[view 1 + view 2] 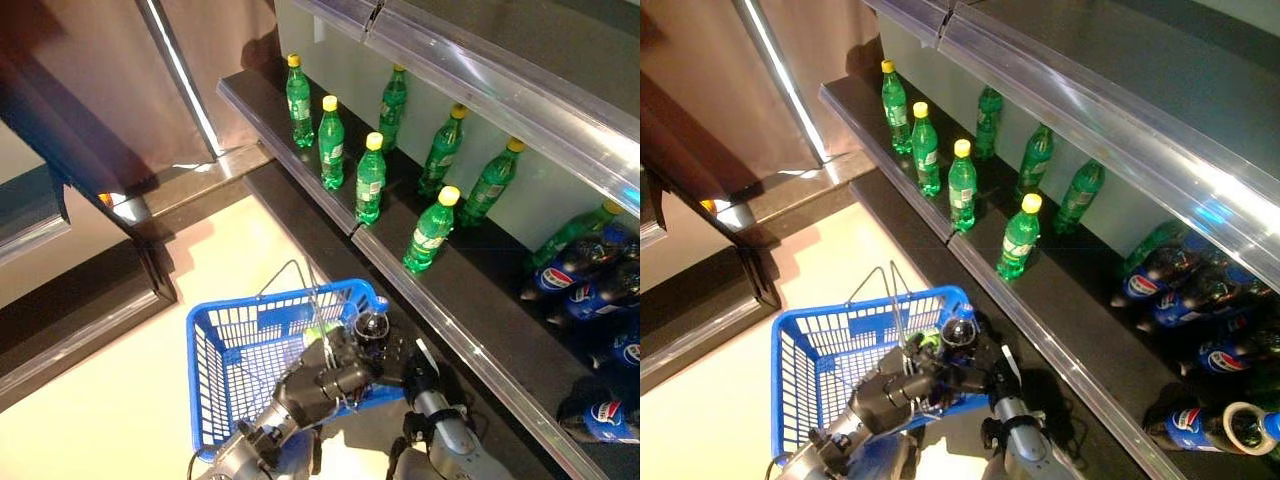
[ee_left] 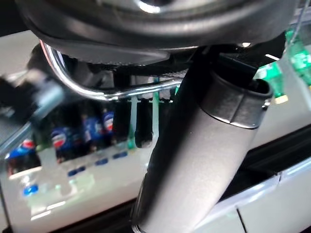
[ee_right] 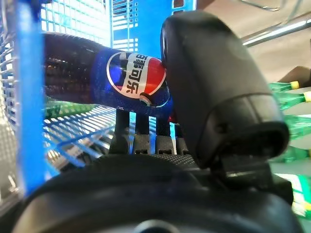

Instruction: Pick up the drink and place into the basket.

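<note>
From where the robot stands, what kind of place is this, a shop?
Most likely a shop or a mock-up of one. Green bottles stand in rows on a long shelf, dark cola bottles stand further along it, and a blue shopping basket hangs from the left hand, while the right hand holds a cola bottle over it.

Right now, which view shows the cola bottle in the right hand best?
The right wrist view: the cola bottle fills it, label visible, clamped by the right hand over the blue basket. Both eye views show only its dark top; the left wrist view misses it.

Dark shelf [image 1: 470, 290], green bottles [image 1: 370, 178] standing in rows, dark cola bottles [image 1: 590, 270] standing at its right end
</note>
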